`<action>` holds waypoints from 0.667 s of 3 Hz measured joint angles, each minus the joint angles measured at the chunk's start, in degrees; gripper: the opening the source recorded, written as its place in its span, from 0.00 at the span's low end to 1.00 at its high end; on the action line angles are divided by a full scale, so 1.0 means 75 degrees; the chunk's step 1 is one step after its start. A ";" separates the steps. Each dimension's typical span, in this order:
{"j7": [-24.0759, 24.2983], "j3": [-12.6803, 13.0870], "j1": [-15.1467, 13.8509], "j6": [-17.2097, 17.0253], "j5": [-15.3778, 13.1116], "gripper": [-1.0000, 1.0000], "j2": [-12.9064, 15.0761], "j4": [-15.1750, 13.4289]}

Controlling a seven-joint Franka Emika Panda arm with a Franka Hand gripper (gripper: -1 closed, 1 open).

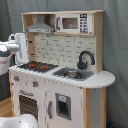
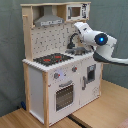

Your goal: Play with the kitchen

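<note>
Above counter of kitchen [image 1: 65, 75], arm hangs near stove; gripper [image 2: 78, 27] state: cannot tell. Approach step, nothing touched. Next you pick target, faucet or sink [image 1: 73, 74], and descend slowly.

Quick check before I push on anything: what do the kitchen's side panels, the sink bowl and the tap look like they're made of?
Kitchen side panels: light wood or veneer, matt, going by the pale tan colour.
Sink bowl: probably thin metal or silver plastic, grey with a sheen.
Tap: likely black plastic, smooth, uniformly dark.
</note>
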 joint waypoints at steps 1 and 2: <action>-0.0333 -0.0220 -0.0038 -0.0533 0.0266 1.00 0.0481 0.0021; -0.0845 -0.0264 -0.0040 -0.1019 0.0485 1.00 0.1091 0.0024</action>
